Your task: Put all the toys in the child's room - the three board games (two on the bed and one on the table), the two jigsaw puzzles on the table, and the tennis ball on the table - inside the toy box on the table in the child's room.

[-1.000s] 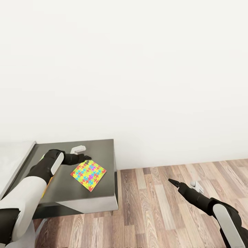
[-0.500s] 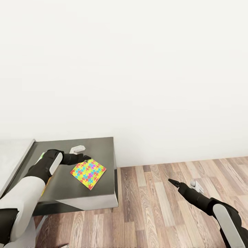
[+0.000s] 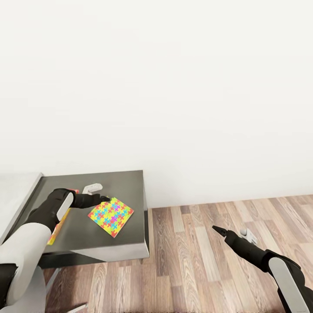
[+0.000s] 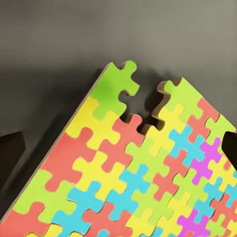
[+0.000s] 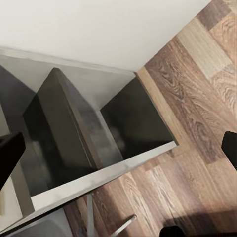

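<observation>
With its fingers apart, the left gripper (image 3: 104,199) sits at the corner of the jigsaw puzzle (image 3: 111,216) lying flat on the dark cabinet top (image 3: 126,184), so it should pinch the thin edge squarely before lifting.

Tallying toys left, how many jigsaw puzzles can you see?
1. The puzzle lies on the dark cabinet top, at the left tool's tip. Another may be out of view.

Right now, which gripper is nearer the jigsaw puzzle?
Left. The left gripper is at the jigsaw puzzle corner on the dark cabinet top; the right gripper hangs over the floor, well clear.
</observation>
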You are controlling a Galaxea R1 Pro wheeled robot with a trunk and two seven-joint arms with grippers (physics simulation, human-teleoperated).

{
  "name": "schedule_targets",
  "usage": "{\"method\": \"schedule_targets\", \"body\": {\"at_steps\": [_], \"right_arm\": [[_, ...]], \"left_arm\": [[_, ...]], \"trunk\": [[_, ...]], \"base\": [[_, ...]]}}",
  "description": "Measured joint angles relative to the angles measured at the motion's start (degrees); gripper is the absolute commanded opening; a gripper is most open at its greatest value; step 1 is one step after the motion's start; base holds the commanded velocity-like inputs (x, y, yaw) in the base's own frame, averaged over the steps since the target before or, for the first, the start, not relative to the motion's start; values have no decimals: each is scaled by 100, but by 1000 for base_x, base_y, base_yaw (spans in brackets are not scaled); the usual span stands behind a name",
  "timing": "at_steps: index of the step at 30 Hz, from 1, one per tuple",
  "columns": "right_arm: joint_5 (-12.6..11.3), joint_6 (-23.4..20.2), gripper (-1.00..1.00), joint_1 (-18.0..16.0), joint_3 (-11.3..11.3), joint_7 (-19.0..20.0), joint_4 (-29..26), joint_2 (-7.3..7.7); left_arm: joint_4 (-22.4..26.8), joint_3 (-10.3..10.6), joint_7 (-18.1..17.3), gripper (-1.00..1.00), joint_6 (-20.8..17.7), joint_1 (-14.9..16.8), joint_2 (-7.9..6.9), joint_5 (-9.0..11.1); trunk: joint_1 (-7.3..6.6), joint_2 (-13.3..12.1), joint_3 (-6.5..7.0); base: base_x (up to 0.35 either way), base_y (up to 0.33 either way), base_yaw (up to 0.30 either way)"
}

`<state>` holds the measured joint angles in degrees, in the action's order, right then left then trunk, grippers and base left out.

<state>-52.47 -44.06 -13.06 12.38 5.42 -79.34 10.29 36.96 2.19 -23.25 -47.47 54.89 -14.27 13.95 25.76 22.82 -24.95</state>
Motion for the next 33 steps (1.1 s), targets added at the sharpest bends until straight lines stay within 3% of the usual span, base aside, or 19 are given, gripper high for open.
{"method": "schedule_targets", "body": {"at_steps": [23,28,33], "right_arm": [[3,3,100,0,0,1,0,-1],[5,7,100,0,1,2,-5,-6],[6,8,100,0,0,3,-8,-4]], "left_arm": [[1,10,-5,100,1,6,35,0],[104,13,-2,100,43,7,20,-183],[133,10,3,100,33,7,32,-127]], "trunk": [[-2,3,-216],[-3,4,-261],[-2,4,-274]], "base": [[0,0,0],[0,-121,4],[0,-112,2]]}}
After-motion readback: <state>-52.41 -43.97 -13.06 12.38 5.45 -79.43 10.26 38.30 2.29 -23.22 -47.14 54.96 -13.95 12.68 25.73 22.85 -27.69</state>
